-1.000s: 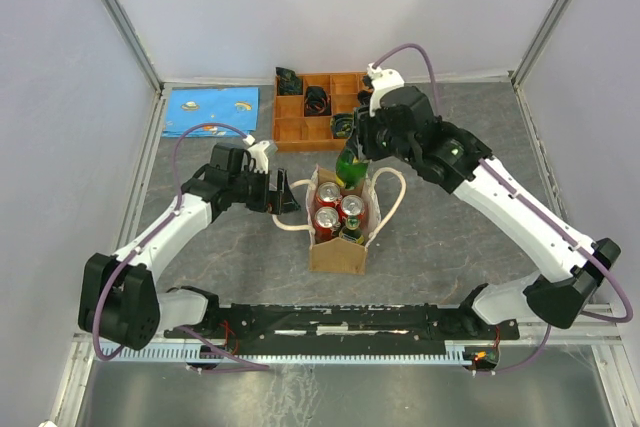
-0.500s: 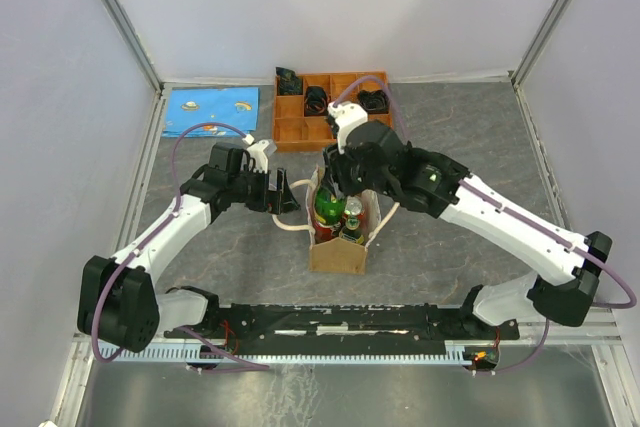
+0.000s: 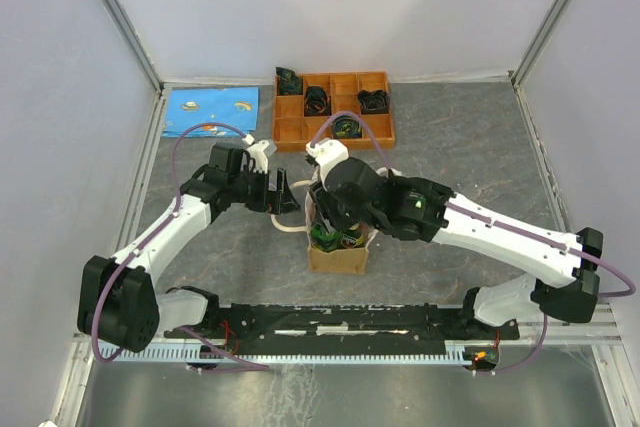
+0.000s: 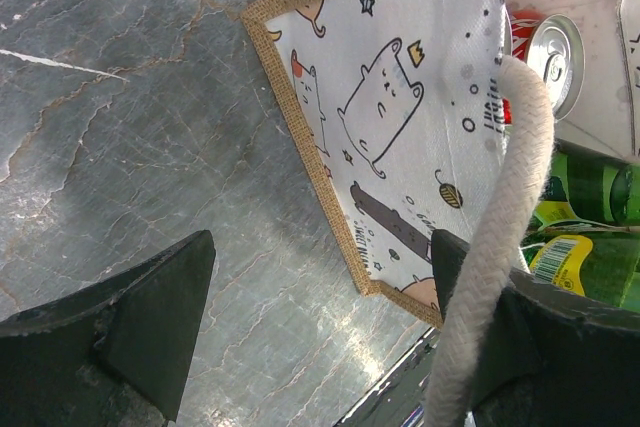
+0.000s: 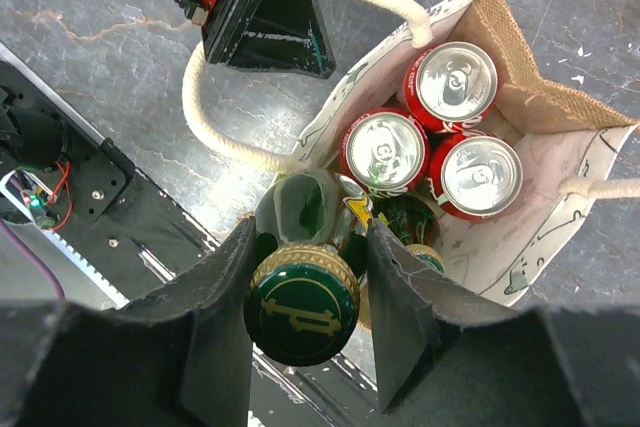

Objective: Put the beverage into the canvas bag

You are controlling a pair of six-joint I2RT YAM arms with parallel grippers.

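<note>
Right jaws are part-closed on the neck of the green bottle [image 5: 303,309], just under its cap, with the bottle upright. I see its body down through the mouth of the canvas bag [image 3: 338,257], on the side nearest the arm bases; can't tell if it touches bottom. The bag stands upright on the counter [image 4: 120,97], between the two arms. Inside it are three red cans [image 5: 385,152], clustered toward the far side, and a second bottle [image 5: 405,217] beside the held one. Left jaws are spread wide and grip nothing. One rope handle [image 4: 510,197] lies over one finger [image 4: 580,347], drawn out to the bag's left. The orange tray [image 3: 290,132] sits behind the bag, apart from it.
</note>
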